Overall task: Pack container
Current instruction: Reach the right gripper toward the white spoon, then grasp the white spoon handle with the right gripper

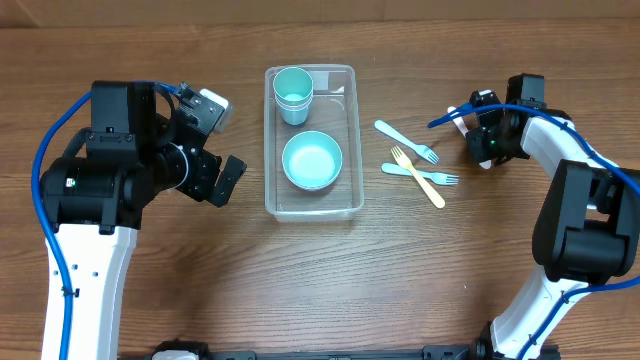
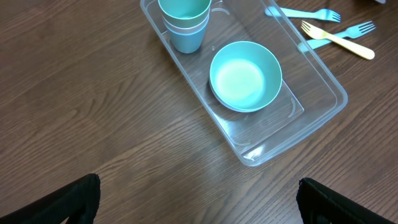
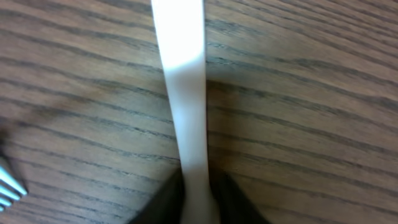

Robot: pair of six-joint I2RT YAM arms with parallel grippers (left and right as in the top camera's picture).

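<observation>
The clear container (image 1: 345,100) stands mid-table, holding stacked light-blue cups (image 1: 293,93) and a light-blue bowl (image 1: 312,160). The left wrist view shows the container (image 2: 323,87) too, with the bowl (image 2: 245,76) inside. Right of it lie two blue forks (image 1: 405,141) (image 1: 445,179) and a yellow fork (image 1: 418,176). My right gripper (image 1: 487,150) is low at the table right of the forks. In the right wrist view it (image 3: 198,193) is shut on the handle of a white utensil (image 3: 183,93), whose far end is out of frame. My left gripper (image 2: 199,205) hangs open left of the container, holding nothing.
Blue fork tines (image 3: 7,185) show at the left edge of the right wrist view. Bare wooden table surrounds the container. The left arm's body (image 1: 110,170) fills the left side, and the right arm (image 1: 585,215) curves along the right edge.
</observation>
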